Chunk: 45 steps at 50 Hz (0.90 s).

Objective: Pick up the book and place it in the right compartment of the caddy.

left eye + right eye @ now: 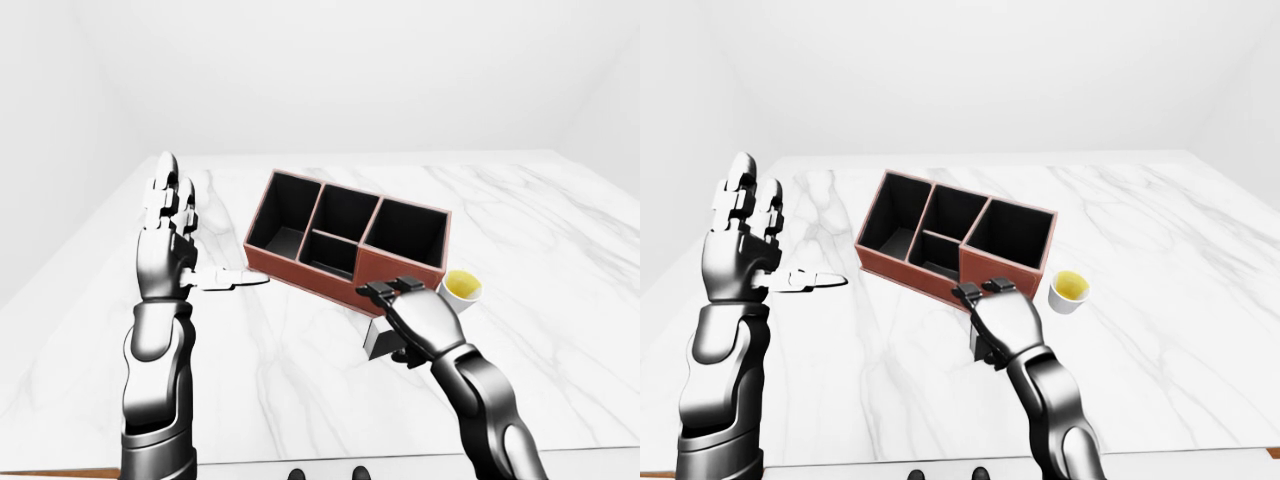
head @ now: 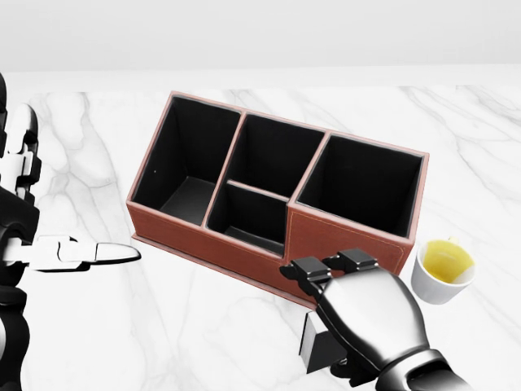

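The brown caddy point(image 2: 213, 243) stands tilted in the middle of the marble table, its large right compartment point(image 2: 362, 186) dark inside. Below it lies the book point(image 2: 312, 344), a small grey-white block, mostly hidden under my right hand point(image 2: 327, 269). That hand's two fingers point(image 2: 299, 270) stretch flat toward the caddy's near wall, and a dark thumb shows by the book's lower edge. I see no grip closed round the book. My left hand point(image 1: 200, 235) is raised at the left, open, fingers upward and thumb pointing at the caddy.
A white cup point(image 2: 444, 270) of yellow liquid stands just right of the caddy and close to my right hand. The marble tabletop point(image 1: 300, 380) spreads wide on all sides, its near edge point(image 1: 330, 462) at the bottom of the left-eye view.
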{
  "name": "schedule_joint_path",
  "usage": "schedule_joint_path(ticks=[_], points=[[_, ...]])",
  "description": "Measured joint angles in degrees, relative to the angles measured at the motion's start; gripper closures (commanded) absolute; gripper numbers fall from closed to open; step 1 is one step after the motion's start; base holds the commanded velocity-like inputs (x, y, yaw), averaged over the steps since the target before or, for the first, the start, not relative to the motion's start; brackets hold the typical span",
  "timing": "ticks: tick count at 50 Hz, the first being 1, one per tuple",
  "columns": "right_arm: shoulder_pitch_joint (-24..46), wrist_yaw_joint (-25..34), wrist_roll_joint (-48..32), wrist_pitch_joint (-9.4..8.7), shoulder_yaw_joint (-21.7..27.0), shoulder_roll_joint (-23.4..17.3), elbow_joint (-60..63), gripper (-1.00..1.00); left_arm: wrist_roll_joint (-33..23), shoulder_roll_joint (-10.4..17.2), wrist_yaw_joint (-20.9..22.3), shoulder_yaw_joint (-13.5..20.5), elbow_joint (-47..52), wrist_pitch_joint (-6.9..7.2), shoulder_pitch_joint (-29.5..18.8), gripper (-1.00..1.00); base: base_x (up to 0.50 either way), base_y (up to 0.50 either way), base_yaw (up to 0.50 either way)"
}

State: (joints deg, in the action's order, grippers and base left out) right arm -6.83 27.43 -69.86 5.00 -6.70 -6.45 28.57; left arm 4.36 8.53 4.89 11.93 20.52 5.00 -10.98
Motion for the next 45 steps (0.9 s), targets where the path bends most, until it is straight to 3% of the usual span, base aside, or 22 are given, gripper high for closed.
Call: schedule_joint_path(ticks=[45], points=[[0.9,-1.5,-4.2,0.00,-2.3,-0.6,-7.0,-0.31,0.3,0.0,0.4,0.5,-1.4,0.00,0.8,-1.00,0.00,0.00,0.00]])
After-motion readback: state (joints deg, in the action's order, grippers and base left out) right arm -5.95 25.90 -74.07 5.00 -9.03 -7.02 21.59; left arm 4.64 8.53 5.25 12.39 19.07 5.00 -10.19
